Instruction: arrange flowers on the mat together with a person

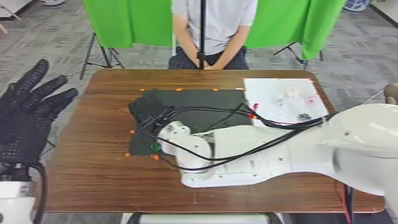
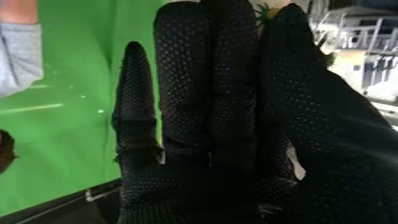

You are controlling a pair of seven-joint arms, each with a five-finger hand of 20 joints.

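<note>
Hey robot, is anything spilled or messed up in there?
I see nothing spilled or broken. The only untidy-looking bit is the black cables, looping loosely over the right arm and the dark mat.

A green curtain (image 1: 124, 30) hangs beyond the table (image 1: 89, 175).
</note>
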